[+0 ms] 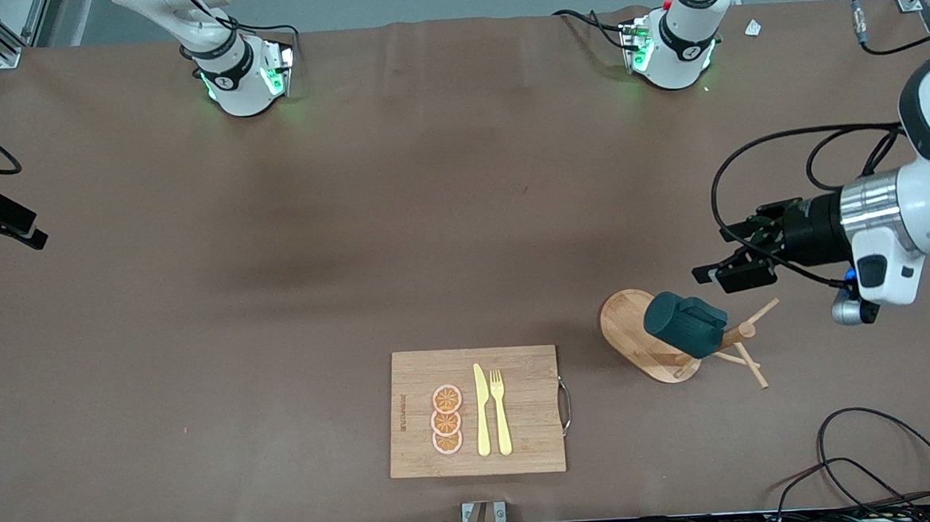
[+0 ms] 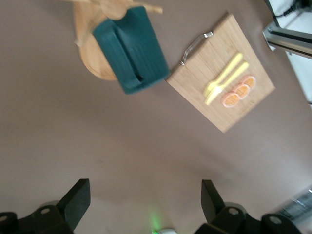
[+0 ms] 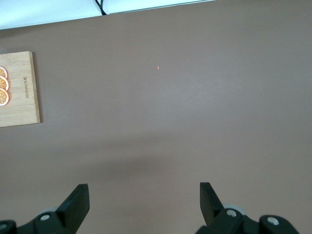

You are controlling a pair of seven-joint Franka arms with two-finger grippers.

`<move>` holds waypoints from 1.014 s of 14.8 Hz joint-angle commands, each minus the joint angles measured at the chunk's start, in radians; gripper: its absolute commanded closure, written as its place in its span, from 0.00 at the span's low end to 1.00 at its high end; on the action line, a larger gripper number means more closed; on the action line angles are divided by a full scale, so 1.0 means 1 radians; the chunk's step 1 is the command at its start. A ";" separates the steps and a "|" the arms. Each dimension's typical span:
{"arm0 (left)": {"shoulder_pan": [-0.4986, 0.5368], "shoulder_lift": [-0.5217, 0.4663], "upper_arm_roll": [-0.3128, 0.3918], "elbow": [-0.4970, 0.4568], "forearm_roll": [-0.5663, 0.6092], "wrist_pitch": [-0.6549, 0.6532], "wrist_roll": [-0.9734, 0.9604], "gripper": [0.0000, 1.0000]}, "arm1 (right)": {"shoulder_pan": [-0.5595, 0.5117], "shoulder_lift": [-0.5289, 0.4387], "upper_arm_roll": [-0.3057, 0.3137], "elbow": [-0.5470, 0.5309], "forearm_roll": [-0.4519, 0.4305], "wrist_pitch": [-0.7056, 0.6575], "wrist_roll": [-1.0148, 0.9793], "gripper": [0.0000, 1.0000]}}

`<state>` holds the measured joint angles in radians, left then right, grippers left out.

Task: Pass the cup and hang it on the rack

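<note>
The dark teal cup [image 1: 685,325] hangs tilted on a peg of the light wooden rack [image 1: 626,322], toward the left arm's end of the table. My left gripper [image 1: 711,254] hovers open and empty beside the rack, apart from the cup. In the left wrist view the cup [image 2: 131,48] and the rack's oval base [image 2: 92,66] lie well ahead of the open left gripper [image 2: 144,187]. My right gripper [image 1: 21,228] waits at the right arm's end of the table. It stands open over bare table [image 3: 143,189].
A bamboo cutting board [image 1: 520,401] with a yellow knife [image 1: 482,411], a yellow fork [image 1: 501,410] and three orange slices [image 1: 447,419] lies near the front edge. It also shows in both wrist views, as board [image 2: 209,58] and board [image 3: 19,107]. Black cables [image 1: 866,463] lie at the front corner.
</note>
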<state>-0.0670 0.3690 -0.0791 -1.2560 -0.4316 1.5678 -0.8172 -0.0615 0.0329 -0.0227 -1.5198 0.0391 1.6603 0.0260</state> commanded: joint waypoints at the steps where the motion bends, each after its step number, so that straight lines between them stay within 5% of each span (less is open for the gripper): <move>1: -0.051 -0.073 0.001 -0.019 0.161 -0.006 0.027 0.00 | -0.014 0.005 0.012 0.015 -0.007 -0.008 0.000 0.00; 6: -0.057 -0.148 -0.060 -0.022 0.376 -0.054 0.213 0.00 | -0.012 0.005 0.012 0.015 -0.007 -0.008 0.000 0.00; 15: 0.027 -0.315 -0.048 -0.094 0.439 -0.147 0.651 0.00 | -0.015 0.005 0.012 0.015 -0.007 -0.005 -0.001 0.00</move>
<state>-0.0721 0.1186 -0.1257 -1.2766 -0.0102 1.4190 -0.2390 -0.0615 0.0334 -0.0221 -1.5166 0.0391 1.6603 0.0260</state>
